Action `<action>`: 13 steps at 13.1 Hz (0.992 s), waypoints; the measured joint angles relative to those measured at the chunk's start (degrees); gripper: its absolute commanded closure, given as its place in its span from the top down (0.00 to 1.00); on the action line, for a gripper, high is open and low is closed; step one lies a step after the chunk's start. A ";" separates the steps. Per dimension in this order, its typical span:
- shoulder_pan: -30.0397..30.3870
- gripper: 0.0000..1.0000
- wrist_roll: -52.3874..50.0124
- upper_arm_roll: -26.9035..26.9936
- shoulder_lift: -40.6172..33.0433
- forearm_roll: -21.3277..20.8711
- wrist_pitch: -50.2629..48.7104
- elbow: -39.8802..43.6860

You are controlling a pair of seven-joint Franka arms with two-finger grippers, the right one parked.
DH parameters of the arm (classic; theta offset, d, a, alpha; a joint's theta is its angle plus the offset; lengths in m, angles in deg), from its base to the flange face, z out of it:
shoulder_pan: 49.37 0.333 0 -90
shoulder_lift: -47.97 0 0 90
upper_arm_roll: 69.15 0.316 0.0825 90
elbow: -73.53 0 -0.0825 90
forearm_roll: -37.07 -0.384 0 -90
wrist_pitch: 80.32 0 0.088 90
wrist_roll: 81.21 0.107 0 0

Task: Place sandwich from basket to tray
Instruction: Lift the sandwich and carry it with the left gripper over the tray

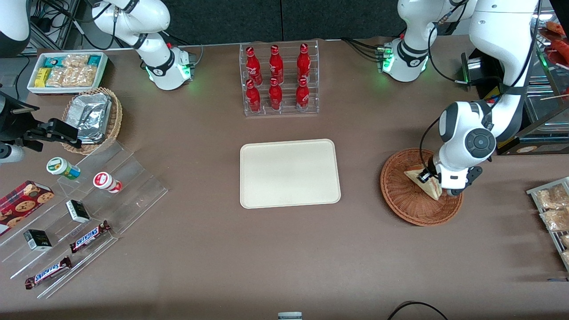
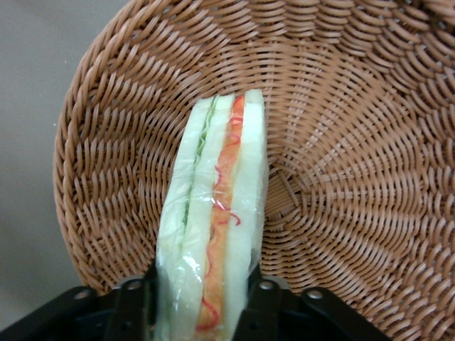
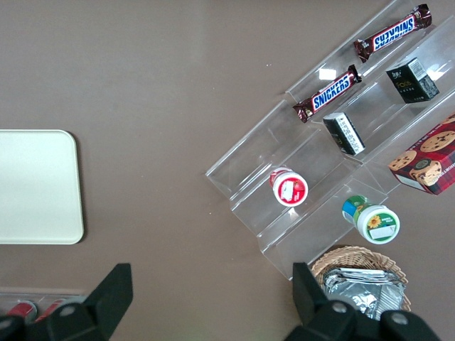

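Pinching the pale triangular sandwich (image 2: 217,234) by both bread faces with the end effector (image 2: 206,302), directly above the reddish-brown woven wicker basket (image 1: 400,195), probably for lifting towards the flat cream rectangular tray (image 1: 289,173).

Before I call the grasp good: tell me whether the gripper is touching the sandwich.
Touching. The left wrist view shows the gripper down in the basket, a finger pressed against each side of the sandwich.

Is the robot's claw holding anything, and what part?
Yes. The gripper, down in the basket, is shut on the sandwich, pinching its flat bread sides at one end.
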 measured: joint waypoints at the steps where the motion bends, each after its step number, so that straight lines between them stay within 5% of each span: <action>1: 0.00 0.00 -0.08 0.00 -0.02 0.09 -0.68 0.25; 7: -2.88 0.00 -0.11 -0.39 0.19 0.12 -13.58 10.11; 13: -13.78 0.00 -0.19 -0.98 0.35 0.45 -17.09 15.39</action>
